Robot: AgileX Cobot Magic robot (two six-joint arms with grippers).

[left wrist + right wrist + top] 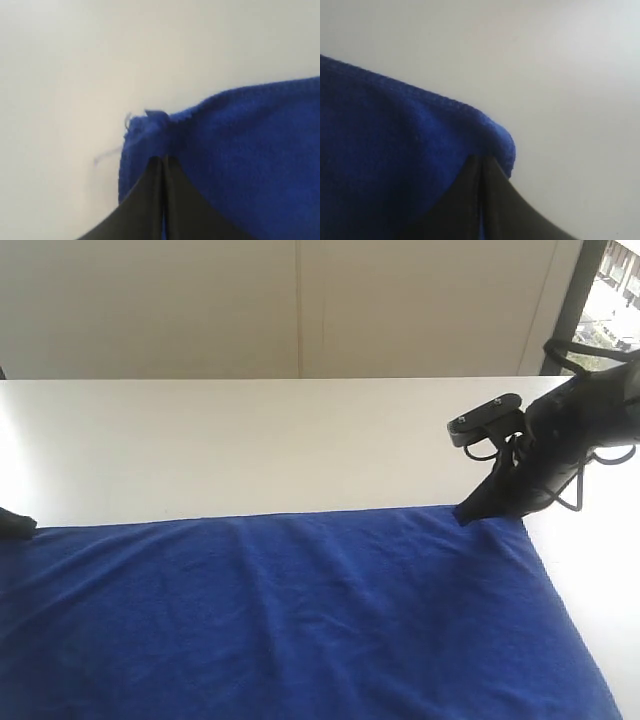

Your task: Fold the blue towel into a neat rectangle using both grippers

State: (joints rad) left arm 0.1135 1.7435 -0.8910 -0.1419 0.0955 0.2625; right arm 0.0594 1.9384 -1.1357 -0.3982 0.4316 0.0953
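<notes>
The left gripper [163,162], its flat black plates pressed together, pinches the frayed far-left corner of the towel [300,620]. The fuzzy royal-blue cloth lies spread and softly creased on the smooth white table [250,440]. The right gripper [481,161] likewise pinches the rounded far-right corner.

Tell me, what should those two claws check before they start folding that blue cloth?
1. Left gripper closed on one corner of the blue towel: ok.
2. Right gripper closed on the neighbouring corner: ok.
3. Towel lying flat, only light wrinkles: ok.
4. Edge between the two grippers running straight: ok.
5. Opposite edge and corners, cut off in the exterior view: cannot tell.
</notes>
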